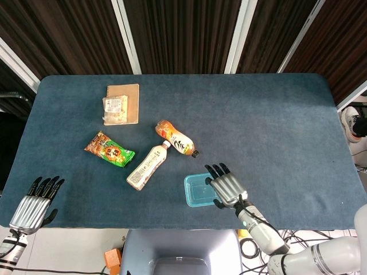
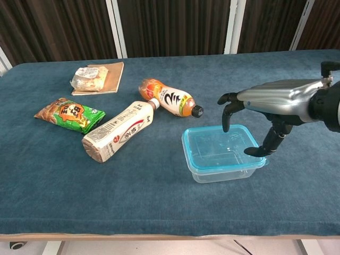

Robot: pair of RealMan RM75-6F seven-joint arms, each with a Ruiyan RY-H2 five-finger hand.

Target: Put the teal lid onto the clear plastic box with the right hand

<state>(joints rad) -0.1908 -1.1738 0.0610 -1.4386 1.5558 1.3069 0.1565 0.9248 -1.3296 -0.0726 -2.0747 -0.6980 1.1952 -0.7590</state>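
The clear plastic box (image 2: 222,169) stands near the table's front edge, right of centre. The teal lid (image 2: 218,146) lies flat on top of it, its rim running all round; in the head view the lid (image 1: 198,190) shows as a teal rectangle. My right hand (image 2: 271,103) hovers over the box's right side, fingers spread and curved downward, holding nothing. Its thumb tip is down at the lid's right rim; whether it touches I cannot tell. In the head view the right hand (image 1: 228,186) covers the box's right edge. My left hand (image 1: 33,197) is at the front left, off the table, fingers straight and empty.
An orange drink bottle (image 2: 169,99) and a white bottle (image 2: 119,132) lie on their sides left of the box. Further left is a green snack bag (image 2: 68,114). A brown notebook (image 2: 101,77) with a small packet on it lies at the back left.
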